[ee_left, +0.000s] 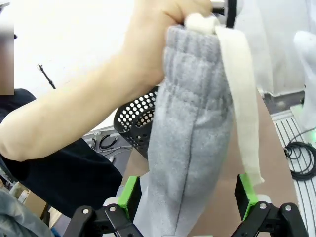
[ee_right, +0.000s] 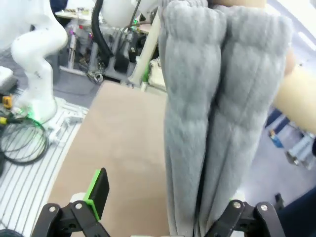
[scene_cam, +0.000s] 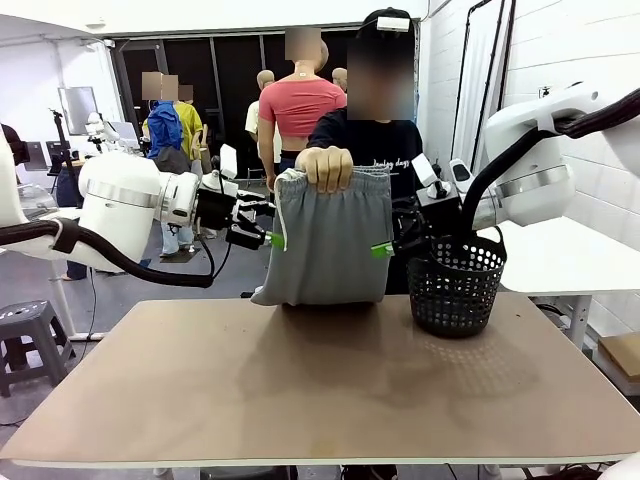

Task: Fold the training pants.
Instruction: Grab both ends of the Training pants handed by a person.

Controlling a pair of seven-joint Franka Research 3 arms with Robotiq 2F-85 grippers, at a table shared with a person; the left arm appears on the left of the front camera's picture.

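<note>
Reaching level from both sides, set open jaws astride training pants (scene_cam: 325, 240) dangling from a person's raised hand (scene_cam: 325, 168).

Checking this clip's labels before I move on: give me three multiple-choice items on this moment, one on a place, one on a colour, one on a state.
1. Where does the black mesh basket stand?
A) on the floor
B) on the table, at the robot's right
C) on a stool

2. What colour are the training pants?
A) blue
B) black
C) light grey

3. How do the left claw and the right claw stand?
A) both open
B) both shut on the pants
C) left shut, right open

Answers:
1 B: it sits on the tabletop beside the right arm.
2 C: grey jersey hangs from the person's hand.
3 A: each wrist view shows its claw spread wide.
</note>
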